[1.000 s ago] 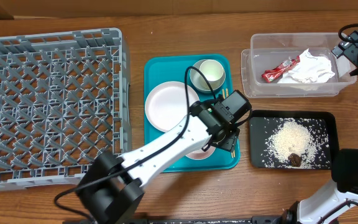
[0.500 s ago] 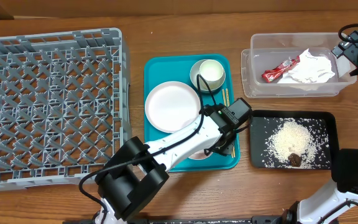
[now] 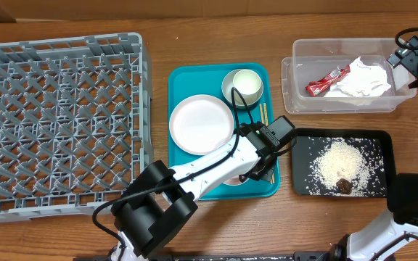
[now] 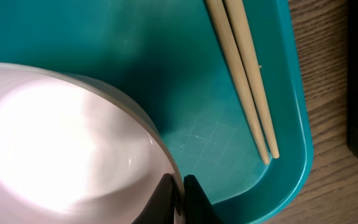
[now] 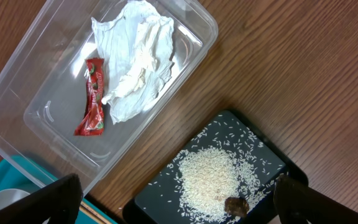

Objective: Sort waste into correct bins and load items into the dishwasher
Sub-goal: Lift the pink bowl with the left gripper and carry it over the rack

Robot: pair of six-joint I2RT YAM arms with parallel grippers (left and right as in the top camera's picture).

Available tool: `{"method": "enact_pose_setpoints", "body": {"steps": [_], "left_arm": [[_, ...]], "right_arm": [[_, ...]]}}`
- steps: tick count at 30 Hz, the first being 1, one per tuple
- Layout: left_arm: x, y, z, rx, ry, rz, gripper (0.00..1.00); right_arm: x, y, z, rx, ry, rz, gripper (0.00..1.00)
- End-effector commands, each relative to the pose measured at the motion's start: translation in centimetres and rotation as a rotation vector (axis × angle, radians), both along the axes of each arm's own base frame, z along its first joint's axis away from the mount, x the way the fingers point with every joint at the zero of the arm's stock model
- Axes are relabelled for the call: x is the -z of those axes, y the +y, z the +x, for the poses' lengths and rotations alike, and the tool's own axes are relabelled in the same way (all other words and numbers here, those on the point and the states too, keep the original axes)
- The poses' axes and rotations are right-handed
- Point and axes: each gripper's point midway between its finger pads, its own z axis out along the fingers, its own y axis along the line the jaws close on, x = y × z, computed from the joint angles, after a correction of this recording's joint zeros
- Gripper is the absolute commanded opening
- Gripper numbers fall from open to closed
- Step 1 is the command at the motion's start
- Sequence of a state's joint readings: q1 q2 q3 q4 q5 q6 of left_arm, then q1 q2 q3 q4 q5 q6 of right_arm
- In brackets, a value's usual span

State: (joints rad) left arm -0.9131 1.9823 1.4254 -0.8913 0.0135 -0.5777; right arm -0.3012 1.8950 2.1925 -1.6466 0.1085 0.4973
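You've got one grey rack (image 3: 60,123), then on the teal tray (image 3: 187,81) one white plate (image 3: 200,123), one cup (image 3: 244,85), one glossy bowl (image 4: 61,143) pinched at its rim by your left gripper (image 4: 180,186), two chopsticks (image 4: 255,81), right gripper (image 5: 179,186) gaping by the tub (image 3: 290,87).

I count from here | dish rack (image 3: 64,43) 1 | teal tray (image 3: 194,78) 1 | white plate (image 3: 200,123) 1 | cream bowl (image 3: 245,85) 1, tray's 12 o'clock | pale bowl (image 4: 61,143) 1, tray's 5 o'clock | chopsticks (image 4: 235,68) 2 | clear tub (image 3: 303,65) 1 | black tray (image 3: 302,141) 1 | red wrapper (image 3: 326,81) 1 | napkin (image 3: 365,78) 1 | rice heap (image 3: 343,163) 1 | brown lump (image 3: 345,186) 1
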Motion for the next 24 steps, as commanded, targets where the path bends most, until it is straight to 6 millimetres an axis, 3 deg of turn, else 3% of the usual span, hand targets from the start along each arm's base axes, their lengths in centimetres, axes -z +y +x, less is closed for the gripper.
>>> {"method": "enact_pose_setpoints", "body": {"steps": [1, 3, 6, 9, 10, 13, 15, 17, 19, 20, 22, 24], "left_arm": [[-0.1, -1.2, -0.7, 0.042, 0.048, -0.048, 0.04], [-2.1, -3.1, -1.2, 0.114, 0.083, -0.13, 0.04], [-7.1, -4.8, -0.3, 0.176, 0.05, -0.185, 0.04], [-12.1, -5.2, 1.3, 0.191, -0.029, -0.203, 0.04], [-14.9, -5.2, 2.0, 0.214, -0.069, -0.227, 0.04], [-19.9, -4.2, 3.8, 0.213, -0.14, -0.27, 0.04], [-24.1, -0.8, 6.4, 0.146, -0.199, -0.289, 0.04], [-25.8, 2.6, 8.4, 0.058, -0.223, -0.285, 0.04], [-28.1, 9.9, 12.2, -0.134, -0.256, -0.304, 0.04], [-28.6, 12.3, 13.4, -0.189, -0.261, -0.331, 0.04], [-29.4, 17.5, 15.7, -0.272, -0.262, -0.419, 0.04], [-29.2, 24.0, 17.7, -0.379, -0.26, -0.496, 0.04]], "right_arm": [[-1.3, -0.1, -0.1, 0.003, -0.04, -0.015, 1.0], [-1.3, -0.1, -0.1, 0.004, -0.04, -0.015, 1.0], [-1.3, -0.1, -0.1, 0.004, -0.04, -0.015, 1.0], [-1.3, -0.1, -0.1, 0.003, -0.04, -0.015, 1.0], [-1.3, -0.1, -0.1, 0.004, -0.04, -0.015, 1.0], [-1.3, -0.1, -0.1, 0.004, -0.04, -0.015, 1.0], [-1.3, -0.1, -0.1, 0.004, -0.04, -0.015, 1.0], [-1.3, -0.1, -0.1, 0.004, -0.04, -0.015, 1.0], [-1.3, -0.1, -0.1, 0.004, -0.04, -0.015, 1.0], [-1.3, -0.1, -0.1, 0.004, -0.04, -0.015, 1.0], [-1.3, -0.1, -0.1, 0.004, -0.04, -0.015, 1.0], [-1.3, -0.1, -0.1, 0.004, -0.04, -0.015, 1.0]]}}
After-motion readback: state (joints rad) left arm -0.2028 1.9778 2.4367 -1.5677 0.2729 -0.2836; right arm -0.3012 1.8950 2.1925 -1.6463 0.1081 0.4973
